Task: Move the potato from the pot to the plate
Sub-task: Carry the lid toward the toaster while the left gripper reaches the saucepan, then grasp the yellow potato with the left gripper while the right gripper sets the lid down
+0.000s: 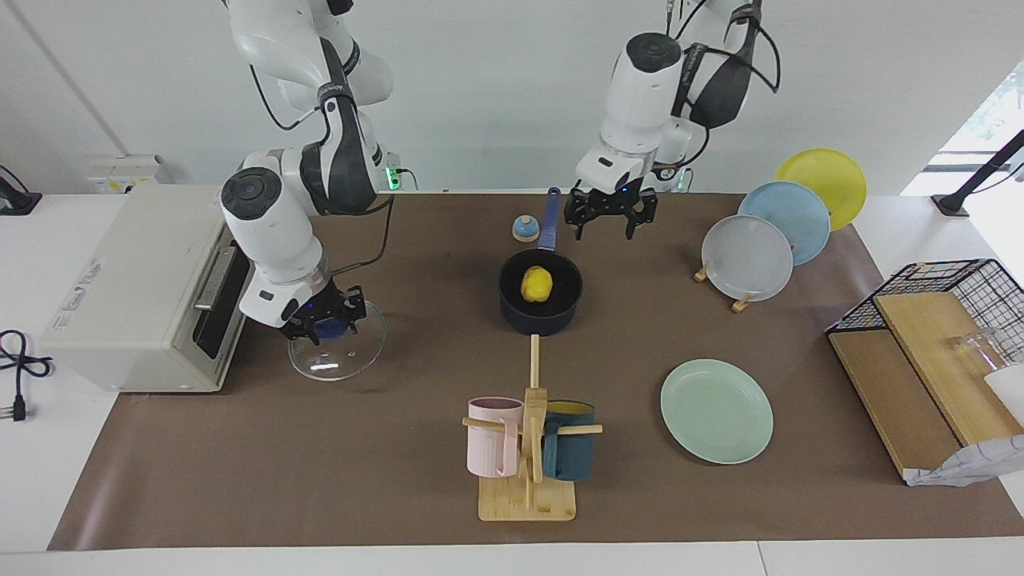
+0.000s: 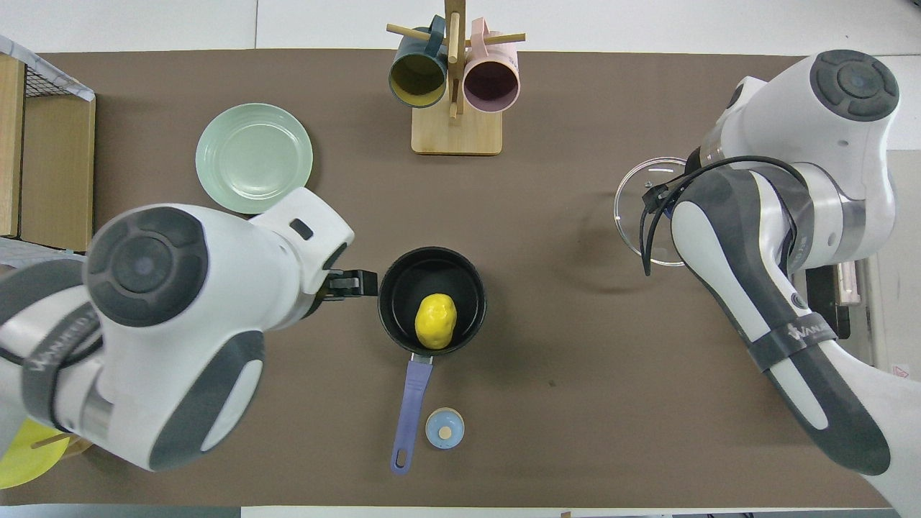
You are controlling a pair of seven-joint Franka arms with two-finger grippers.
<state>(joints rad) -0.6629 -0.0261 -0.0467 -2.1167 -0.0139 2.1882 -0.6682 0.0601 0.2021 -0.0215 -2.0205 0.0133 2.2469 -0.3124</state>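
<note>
The potato (image 1: 537, 284) lay in the pot (image 1: 541, 314). The left end effector (image 1: 610, 224) hung over the pot's rim, fingers apart. The right end effector (image 1: 324, 326) gripped a glass lid (image 1: 337, 356) beside the pot, toward the right arm's end

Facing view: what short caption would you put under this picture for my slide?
Right gripper holds the glass lid by the toaster oven; left gripper hangs open above the pot, potato inside.

I work in a lab got up as a kitchen: bare white walls, my two arms bolted at a white table (image 1: 48, 480) under a brown mat (image 1: 320, 464), with a toaster oven (image 1: 144, 288), mug tree (image 1: 528, 432) and plate rack (image 1: 740, 300) staged.
</note>
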